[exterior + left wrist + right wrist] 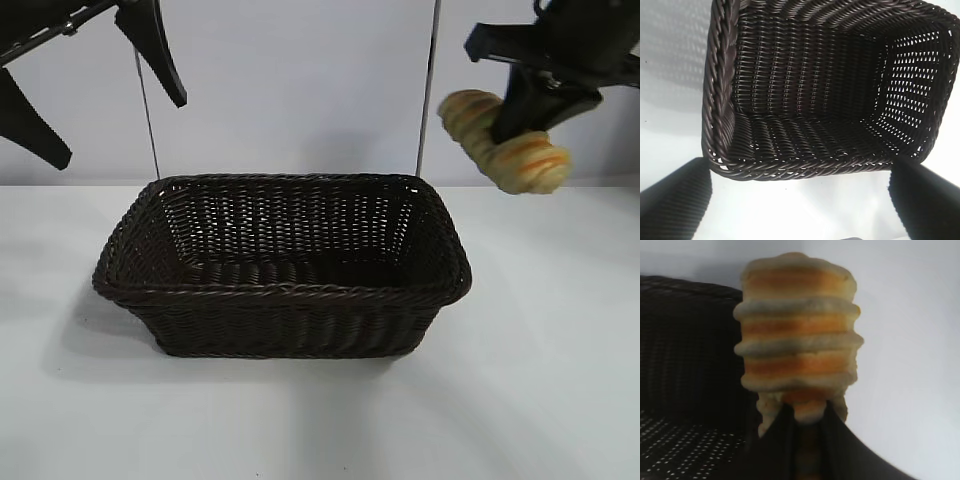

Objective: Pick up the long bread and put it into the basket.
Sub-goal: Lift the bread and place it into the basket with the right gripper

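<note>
the long bread (505, 143) was held aloft in the right gripper (522, 118), clear of the surface (540, 380) and well above it, at the right of the exterior view. the dark fingers (530, 105) were closed narrowly across the loaf near its middle, so that one rounded end projected toward the basket side and the other, striped orange-brown, away from it. the long axis of the loaf was seen tilted, its outer end lower than its inner end.

the relation on which the coming move was judged to turn: the wicker basket (285, 292) lay below and to the left of the held loaf, whose inner end hung just outside the basket's right rim, not over the opening. a shift toward the basket's middle was therefore judged necessary before any lowering or release. the loaf's length appeared well within the basket's opening, so little turning was judged to be needed.

in the right wrist view the long bread (799, 335) was shown lengthwise beyond the fingers (782, 440), with the basket (685, 355) beside it.

the left gripper (95, 95) was held high at the exterior view's upper left, its fingers spread wide and holding nothing; its wrist view looked down into the bare basket (722, 75). the left arm was the nearer one to the basket.

no brand, label or legible writing was seen on any item.
</note>
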Controlling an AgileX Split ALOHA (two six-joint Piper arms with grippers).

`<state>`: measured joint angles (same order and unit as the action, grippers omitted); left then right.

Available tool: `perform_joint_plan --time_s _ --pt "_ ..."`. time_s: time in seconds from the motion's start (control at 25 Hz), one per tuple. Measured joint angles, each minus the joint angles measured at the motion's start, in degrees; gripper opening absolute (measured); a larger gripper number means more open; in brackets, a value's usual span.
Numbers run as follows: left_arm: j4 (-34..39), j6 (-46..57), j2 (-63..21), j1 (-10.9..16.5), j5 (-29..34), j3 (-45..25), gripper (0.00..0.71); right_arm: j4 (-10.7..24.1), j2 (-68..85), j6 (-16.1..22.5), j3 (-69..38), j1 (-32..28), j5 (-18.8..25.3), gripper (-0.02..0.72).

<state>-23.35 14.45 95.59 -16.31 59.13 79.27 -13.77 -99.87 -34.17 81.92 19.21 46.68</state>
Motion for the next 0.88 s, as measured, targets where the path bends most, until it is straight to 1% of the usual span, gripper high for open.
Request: perform_joint_plan --time_s 0.04,0.16,0.2,0.32,0.4,0.56,0.72,0.88 --pt "0.0 0.0 0.0 0.0 0.03 0.0 0.694 0.0 -0.6 -3.66 0.0 0.84 -0.5 0.084" --pt "0.0 0.0 0.0 0.0 -0.09 0.0 0.694 -0.14 -2.68 -11.41 0.0 2.78 -4.21 0.084" --pt "0.0 0.0 0.0 0.0 -0.15 0.0 0.694 -0.26 -3.49 -13.24 0.0 3.33 -5.53 0.084" --pt "0.0 0.0 0.0 0.0 -0.33 0.0 0.694 -1.36 -6.17 -16.92 0.0 4.6 -9.54 0.084" --pt "0.0 0.0 0.0 0.0 -0.33 0.0 0.694 -1.98 -8.25 -18.29 0.11 5.56 -10.95 0.084" --pt "0.0 0.0 0.0 0.0 -0.33 0.0 0.694 -2.29 -12.6 -19.33 0.17 8.02 -12.44 0.084" --pt "0.0 0.0 0.0 0.0 -0.33 0.0 0.694 -2.36 -15.15 -19.47 0.17 9.93 -14.04 0.084" --pt "0.0 0.0 0.0 0.0 -0.33 0.0 0.694 -2.31 -15.27 -19.42 0.23 10.16 -15.23 0.086"
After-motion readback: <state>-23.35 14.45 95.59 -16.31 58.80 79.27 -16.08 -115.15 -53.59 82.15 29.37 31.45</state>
